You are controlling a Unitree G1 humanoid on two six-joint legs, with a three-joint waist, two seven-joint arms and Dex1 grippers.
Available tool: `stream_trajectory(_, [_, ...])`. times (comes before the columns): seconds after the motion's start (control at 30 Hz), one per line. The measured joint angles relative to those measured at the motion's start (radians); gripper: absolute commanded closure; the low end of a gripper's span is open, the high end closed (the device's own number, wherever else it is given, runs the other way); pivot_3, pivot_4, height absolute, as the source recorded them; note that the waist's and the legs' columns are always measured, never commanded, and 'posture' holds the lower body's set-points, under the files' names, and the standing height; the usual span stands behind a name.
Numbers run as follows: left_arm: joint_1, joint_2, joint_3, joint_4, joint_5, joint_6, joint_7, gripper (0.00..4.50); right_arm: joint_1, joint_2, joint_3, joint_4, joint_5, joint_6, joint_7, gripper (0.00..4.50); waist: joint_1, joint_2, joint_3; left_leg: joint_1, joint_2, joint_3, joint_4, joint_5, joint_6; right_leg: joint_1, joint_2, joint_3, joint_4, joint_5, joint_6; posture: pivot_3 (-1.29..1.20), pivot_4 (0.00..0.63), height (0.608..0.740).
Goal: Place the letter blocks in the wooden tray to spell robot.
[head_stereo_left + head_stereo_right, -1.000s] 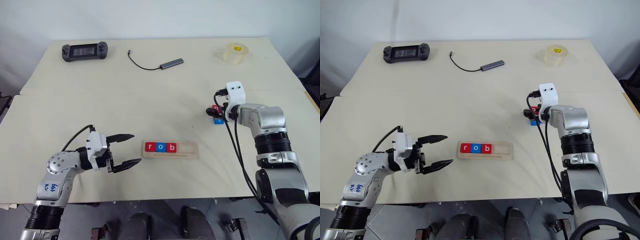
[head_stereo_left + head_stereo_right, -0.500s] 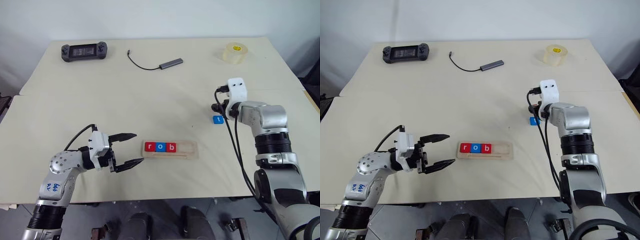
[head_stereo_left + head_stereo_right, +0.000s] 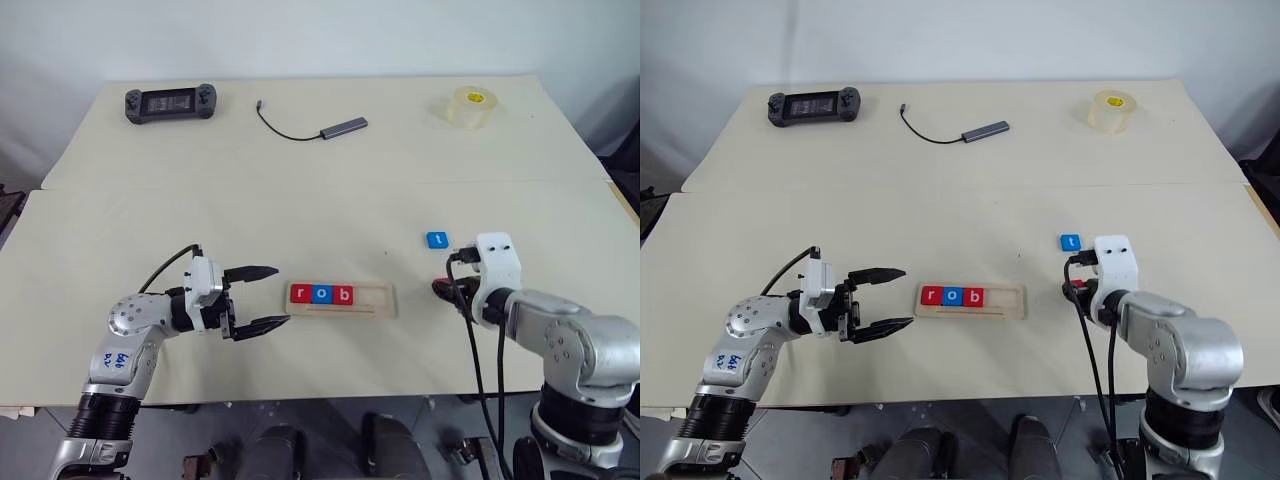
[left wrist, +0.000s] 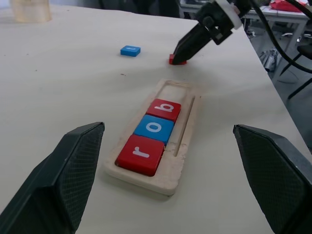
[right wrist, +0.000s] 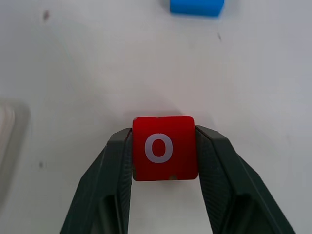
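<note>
Pale bench [image 3: 300, 190] fills the scene under a white wall, with clutter along its far edge.

Right tool [image 5: 163, 146]: both fingers [image 5: 117, 165] clamped on the sides of a red "o" block [image 5: 164, 147], letter face up. A second ago this tool stood farther out over the red and blue blocks with its fingers wider apart; since then it has closed on the red one and drawn back toward the robot, carrying the block along. It now sits just right of the tray [image 3: 341, 299], near its empty end.

Left tool [image 3: 262, 298]: fingers wide apart, holding nothing, just left of the tray and pointing at it. Barely moved.

Tray holds red r [image 4: 142, 153], blue o [image 4: 154, 128] and red b [image 4: 164, 108], side by side from its left end. Rest of the slot is bare. Blue "t" block [image 3: 436, 240] lies alone on the bench beyond the right tool, where it was.

Judgement: fourth letter is picked and on its way; next is letting it go on the bench right of the tray, then fetching the t.

View differences:
- Right wrist view gives the letter and the grip squarely.
- Head views show little more than a dark tip with a hint of red there.
- Left wrist view shows the right tool angled down, the red block at its tip low over or on the bench; cannot tell which.
- Head views alone take in the gamepad [image 3: 169, 101] and cable.
</note>
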Motion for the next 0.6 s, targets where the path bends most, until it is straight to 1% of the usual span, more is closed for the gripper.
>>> stream_trajectory(0.07, [-0.002, 0.000, -0.001, 0.000, 0.000, 0.001, -0.007, 0.00, 0.014, 0.022, 0.000, -0.025, 0.000, 0.000, -0.021, 2.29, -0.001, 0.000, 0.000, 0.000, 0.000, 0.000, 0.000, 0.000, 0.000, 0.000, 0.000, 0.001, 0.000, 0.000, 0.000, 0.00, 0.150, 0.740])
stream_trajectory(0.17, [-0.004, 0.000, -0.002, 0.000, 0.000, 0.003, -0.012, 0.00, 0.014, 0.023, 0.002, -0.030, 0.012, 0.001, -0.022, 1.35, -0.001, 0.000, 0.000, 0.001, 0.000, 0.000, 0.000, 0.000, 0.000, 0.000, 0.000, 0.001, 0.000, 0.000, 0.000, 0.00, 0.150, 0.740])
stream_trajectory(0.23, [-0.004, 0.000, -0.002, 0.000, 0.000, 0.004, -0.013, 0.00, 0.013, 0.004, 0.002, -0.028, 0.032, 0.001, -0.002, 0.66, -0.001, 0.000, 0.000, 0.001, 0.000, 0.001, 0.000, 0.000, 0.000, 0.000, 0.000, 0.001, 0.000, 0.000, 0.000, 0.00, 0.150, 0.740])
stream_trajectory(0.27, [-0.005, 0.001, -0.002, 0.000, 0.000, 0.005, -0.014, 0.00, 0.012, -0.037, 0.001, -0.020, 0.055, 0.002, 0.024, 0.35, 0.001, 0.000, 0.000, 0.000, -0.001, 0.000, 0.000, 0.000, 0.000, 0.000, 0.000, 0.002, 0.000, 0.000, 0.000, 0.00, 0.150, 0.740])
stream_trajectory(0.3, [-0.004, 0.002, -0.001, 0.000, 0.000, 0.005, -0.014, 0.00, 0.011, -0.066, 0.000, -0.015, 0.068, 0.001, 0.042, 0.35, 0.002, 0.000, 0.000, 0.000, -0.001, 0.000, 0.000, 0.000, 0.001, 0.000, 0.000, 0.002, 0.000, 0.000, 0.000, 0.00, 0.150, 0.740])
stream_trajectory(0.37, [-0.004, 0.004, 0.000, -0.001, 0.000, 0.007, -0.015, 0.00, 0.003, -0.199, 0.001, 0.022, 0.111, -0.018, 0.133, 0.35, 0.003, 0.000, 0.000, 0.000, -0.001, 0.000, 0.000, 0.000, 0.001, 0.000, -0.001, 0.002, -0.001, 0.000, 0.000, 0.00, 0.150, 0.740])
stream_trajectory(0.43, [-0.001, 0.006, 0.003, -0.002, 0.000, 0.009, -0.013, 0.00, 0.011, -0.317, 0.000, 0.059, 0.137, -0.105, 0.240, 0.35, 0.002, 0.000, 0.000, 0.000, -0.001, 0.000, -0.001, 0.000, 0.002, 0.001, 0.000, 0.001, -0.002, 0.000, 0.000, 0.00, 0.150, 0.740])
stream_trajectory(0.47, [0.001, 0.006, 0.002, -0.006, 0.000, 0.010, -0.011, 0.00, 0.035, -0.399, 0.019, 0.083, 0.151, -0.198, 0.326, 0.35, 0.001, 0.000, 0.000, 0.000, -0.001, 0.001, -0.002, 0.000, 0.002, 0.001, 0.000, 0.001, -0.003, 0.000, 0.000, 0.00, 0.150, 0.740])
stream_trajectory(0.5, [0.008, 0.011, 0.005, -0.009, -0.001, 0.011, -0.010, 0.00, 0.059, -0.457, 0.033, 0.104, 0.154, -0.291, 0.406, 0.35, 0.001, -0.001, 0.000, 0.000, 0.000, 0.001, -0.003, 0.000, 0.001, 0.001, 0.001, 0.001, -0.004, 0.000, 0.000, 0.00, 0.150, 0.740])
stream_trajectory(0.53, [0.013, 0.014, 0.005, -0.011, -0.001, 0.012, -0.009, 0.00, 0.095, -0.515, 0.060, 0.128, 0.148, -0.423, 0.501, 0.35, 0.001, -0.001, 0.000, 0.000, 0.000, 0.001, -0.003, 0.000, 0.001, 0.001, 0.001, 0.001, -0.005, 0.000, 0.000, 0.00, 0.150, 0.740])
stream_trajectory(0.57, [0.018, 0.019, 0.006, -0.015, -0.001, 0.013, -0.009, 0.00, 0.126, -0.556, 0.086, 0.155, 0.138, -0.558, 0.596, 0.35, 0.001, -0.001, 0.000, 0.001, 0.001, 0.001, -0.004, 0.000, 0.001, 0.001, 0.002, 0.001, -0.005, 0.000, 0.001, 0.00, 0.150, 0.740])
stream_trajectory(0.6, [0.021, 0.023, 0.007, -0.020, -0.001, 0.014, -0.007, 0.00, 0.150, -0.574, 0.104, 0.191, 0.124, -0.703, 0.685, 0.35, 0.001, -0.002, 0.001, 0.001, 0.001, 0.002, -0.003, 0.000, 0.001, 0.002, 0.002, 0.001, -0.005, 0.000, 0.001, 0.00, 0.150, 0.740])
